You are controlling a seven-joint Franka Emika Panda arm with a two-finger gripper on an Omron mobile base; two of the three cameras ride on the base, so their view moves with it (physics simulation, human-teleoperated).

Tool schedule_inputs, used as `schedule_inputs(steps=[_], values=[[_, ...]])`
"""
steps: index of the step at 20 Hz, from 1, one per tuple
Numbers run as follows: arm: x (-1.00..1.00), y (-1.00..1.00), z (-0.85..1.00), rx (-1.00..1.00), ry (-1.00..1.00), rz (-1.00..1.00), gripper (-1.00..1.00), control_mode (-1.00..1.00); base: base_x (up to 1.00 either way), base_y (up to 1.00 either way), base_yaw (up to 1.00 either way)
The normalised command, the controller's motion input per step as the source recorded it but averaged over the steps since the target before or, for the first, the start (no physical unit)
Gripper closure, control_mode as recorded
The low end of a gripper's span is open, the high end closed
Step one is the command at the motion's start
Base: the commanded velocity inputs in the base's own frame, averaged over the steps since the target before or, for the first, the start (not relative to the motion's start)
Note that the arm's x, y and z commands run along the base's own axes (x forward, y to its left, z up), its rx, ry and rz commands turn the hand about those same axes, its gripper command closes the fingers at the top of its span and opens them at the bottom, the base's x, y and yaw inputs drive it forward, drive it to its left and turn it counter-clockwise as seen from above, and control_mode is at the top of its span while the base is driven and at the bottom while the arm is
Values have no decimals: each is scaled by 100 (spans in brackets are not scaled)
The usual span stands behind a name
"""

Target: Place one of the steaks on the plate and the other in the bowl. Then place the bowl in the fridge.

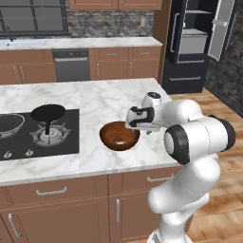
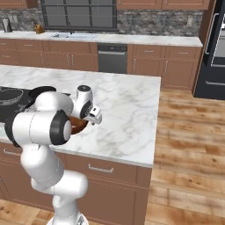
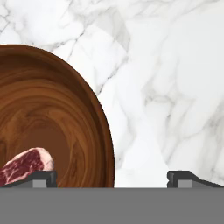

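While the fridge [image 1: 192,45] stands open across the room, I see the bowl [image 1: 119,135] on the marble island [image 1: 95,102]. Gripper [image 3: 112,178] jaws spread wide, holding nothing, straddling the bowl's rim. Steak [image 3: 24,165] lies inside, by one finger.

The white arm is bent at the elbow and reached forward and low, with the pincer [image 3: 112,177] held wide apart and nothing gripped.
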Motion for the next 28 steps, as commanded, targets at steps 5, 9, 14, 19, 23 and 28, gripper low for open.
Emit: schedule_inputs(steps=[5,9,14,19,23,28], values=[[10,10,-25,0,0,0,-100,-100,0,0,0],[16,15,-30,0,0,0,-100,-100,0,0,0],[0,6,-17,0,0,0,100,-100,0,0,0],[0,4,-1,0,0,0,100,-100,0,0,0],[-6,6,7,3,-7,-12,100,-100,0,0,0],[-56,-11,18,15,-5,-55,100,-100,0,0,0]])
